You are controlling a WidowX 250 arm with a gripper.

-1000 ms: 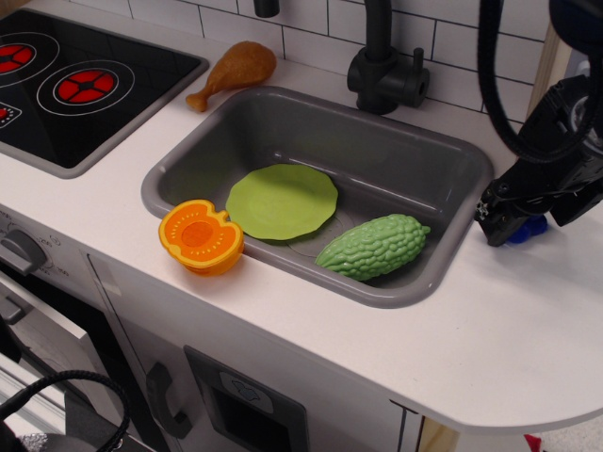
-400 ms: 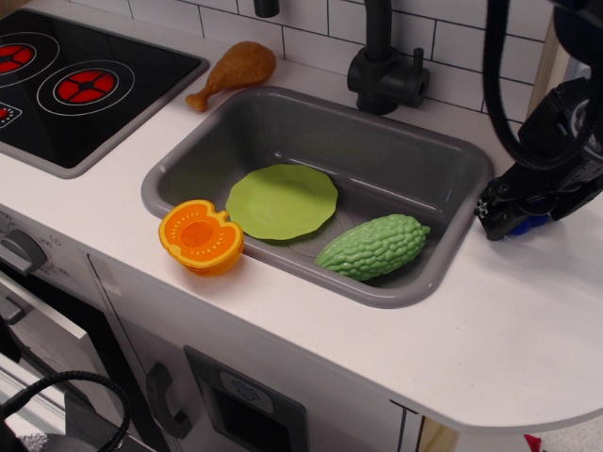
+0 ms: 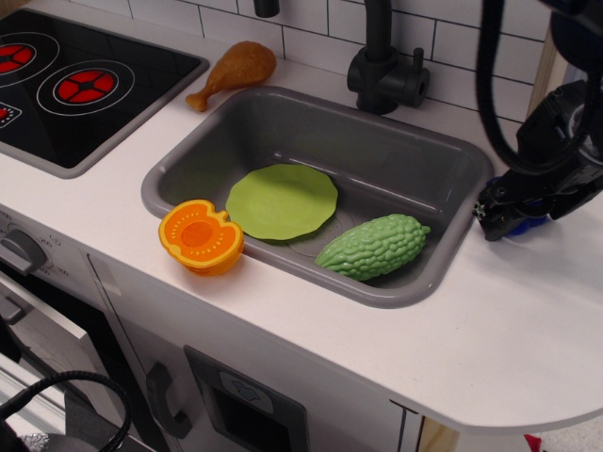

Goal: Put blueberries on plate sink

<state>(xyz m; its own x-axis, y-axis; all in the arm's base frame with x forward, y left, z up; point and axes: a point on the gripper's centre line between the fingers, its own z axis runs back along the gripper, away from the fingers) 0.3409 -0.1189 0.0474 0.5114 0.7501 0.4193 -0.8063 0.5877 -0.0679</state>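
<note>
The fingers are a little above the white worktop, just past the right end of the sink, and they close in around the blueberries. Only a small sliver of dark blue shows from behind the black fingers, so whether they are clamped on the fruit or merely standing to either side of it cannot be told from this view. The blueberries look to be resting on the worktop rather than lifted clear, though the black body of the arm hides most of them.

To the left of the fingers, across the sink's rim and down in the basin, lies the green bitter gourd, the nearest thing on that side. Further left again sits the lime-green plate, flat on the basin floor and bare, apart from the gourd. Beyond it, the halved orange fruit perches on the sink's front-left edge. The black faucet stands behind the basin, the toy chicken drumstick lies further along, and the stovetop is farthest away.

By my judgement the task is at its start: the grasp is at best just being made. Lifting, carrying leftward over the gourd, and setting the berries on the plate all remain.
</note>
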